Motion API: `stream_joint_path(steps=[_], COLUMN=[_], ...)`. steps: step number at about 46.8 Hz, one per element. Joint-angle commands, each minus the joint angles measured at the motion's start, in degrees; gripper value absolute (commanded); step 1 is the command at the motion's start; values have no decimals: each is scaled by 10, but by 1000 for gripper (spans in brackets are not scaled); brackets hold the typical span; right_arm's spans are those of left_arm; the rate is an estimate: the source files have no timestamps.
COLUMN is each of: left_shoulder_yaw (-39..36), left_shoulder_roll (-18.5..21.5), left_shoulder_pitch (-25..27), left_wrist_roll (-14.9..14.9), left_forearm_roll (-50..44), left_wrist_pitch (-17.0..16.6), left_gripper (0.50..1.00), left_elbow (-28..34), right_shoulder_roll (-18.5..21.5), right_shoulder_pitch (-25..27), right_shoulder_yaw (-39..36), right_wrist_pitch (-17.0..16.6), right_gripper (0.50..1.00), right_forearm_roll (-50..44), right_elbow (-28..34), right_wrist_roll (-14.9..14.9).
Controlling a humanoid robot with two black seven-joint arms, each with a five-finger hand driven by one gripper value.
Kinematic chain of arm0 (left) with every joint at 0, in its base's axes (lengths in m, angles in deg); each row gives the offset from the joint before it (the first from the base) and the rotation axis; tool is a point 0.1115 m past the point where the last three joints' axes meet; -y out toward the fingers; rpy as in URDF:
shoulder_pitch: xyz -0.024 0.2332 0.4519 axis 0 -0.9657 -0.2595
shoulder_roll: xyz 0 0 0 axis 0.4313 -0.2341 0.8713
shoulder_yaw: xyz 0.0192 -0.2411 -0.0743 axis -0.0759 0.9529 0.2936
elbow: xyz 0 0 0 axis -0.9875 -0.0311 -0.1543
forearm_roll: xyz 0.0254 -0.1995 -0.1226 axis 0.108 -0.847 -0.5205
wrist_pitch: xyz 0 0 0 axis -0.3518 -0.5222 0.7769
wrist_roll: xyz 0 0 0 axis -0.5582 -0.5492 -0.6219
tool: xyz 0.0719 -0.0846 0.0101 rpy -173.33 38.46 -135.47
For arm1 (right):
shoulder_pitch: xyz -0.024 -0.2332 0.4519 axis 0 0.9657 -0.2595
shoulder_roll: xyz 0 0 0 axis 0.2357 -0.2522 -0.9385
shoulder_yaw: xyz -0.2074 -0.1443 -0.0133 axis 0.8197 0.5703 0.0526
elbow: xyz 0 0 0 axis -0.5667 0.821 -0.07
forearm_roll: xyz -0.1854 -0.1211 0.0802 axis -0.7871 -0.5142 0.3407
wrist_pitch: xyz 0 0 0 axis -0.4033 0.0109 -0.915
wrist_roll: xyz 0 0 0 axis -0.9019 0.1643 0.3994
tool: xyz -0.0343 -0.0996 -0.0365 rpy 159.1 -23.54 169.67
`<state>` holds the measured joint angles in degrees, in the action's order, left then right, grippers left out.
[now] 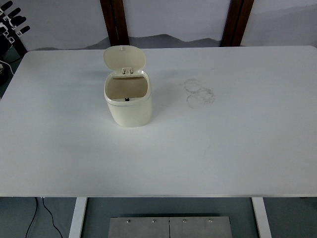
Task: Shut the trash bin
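A small cream trash bin stands upright on a white table, left of centre and toward the far side, at about ten o'clock from the table's middle. Its lid is swung open and stands nearly upright on a hinge at the bin's far rim, at twelve o'clock from the opening. The inside looks empty, with a tan floor.

Neither robot arm reaches over the table, but my left hand is partly in view at the top-left corner, beyond the table edge, its fingers open and holding nothing; the right hand is out of view. The closing looks not yet begun. The next move, as I judge it, calls for a hand to come in above and behind the lid and press it forward and down toward six o'clock until it seats on the rim.

The bin is smooth, matte plastic, a rounded square tub with soft corners; being light, it may slide or tip if pushed sideways. The lid is a shallow dome. The tabletop is flat and matte, with faint grey ring marks at about three o'clock from the bin, well apart from it.
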<state>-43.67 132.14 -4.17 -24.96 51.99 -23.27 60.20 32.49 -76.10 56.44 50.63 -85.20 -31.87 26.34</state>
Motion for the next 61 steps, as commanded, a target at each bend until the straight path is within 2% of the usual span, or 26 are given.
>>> stream_joint_path(steps=[1, 11, 24, 31, 35, 42, 52, 61], left_shoulder_yaw=[0, -1, -4, -4, -5, -5, -24, -61], left_shoulder_roll=[0, 1, 1, -2, -14, -45, -96, -122], left_shoulder_pitch=[0, 10, 36, 61, 74, 97, 133, 165], left_wrist_roll=[0, 4, 11, 50, 63, 69, 114, 117], left_forearm_roll=[0, 1, 5, 21, 43, 97, 155, 203], left_wrist_pitch=[-1, -23, -27, -40, -50, -64, -80, -79], left_gripper=[1000, 1000, 1000, 1000, 1000, 1000, 1000, 1000], left_elbow=[0, 2, 4, 4, 3, 3, 3, 2], right_shoulder_roll=[0, 0, 0, 0, 0, 0, 0, 0], right_shoulder_pitch=[0, 0, 0, 0, 0, 1, 1, 1], right_shoulder_yaw=[0, 0, -1, 0, -1, -1, -1, -1], right_wrist_pitch=[0, 0, 0, 0, 0, 0, 0, 0], right_gripper=[995, 995, 995, 995, 995, 995, 995, 995], right_forearm_roll=[0, 0, 0, 0, 0, 0, 0, 0], right_elbow=[0, 0, 0, 0, 0, 0, 0, 0], right_wrist_roll=[-1, 0, 0, -1, -2, -2, -3, -3])
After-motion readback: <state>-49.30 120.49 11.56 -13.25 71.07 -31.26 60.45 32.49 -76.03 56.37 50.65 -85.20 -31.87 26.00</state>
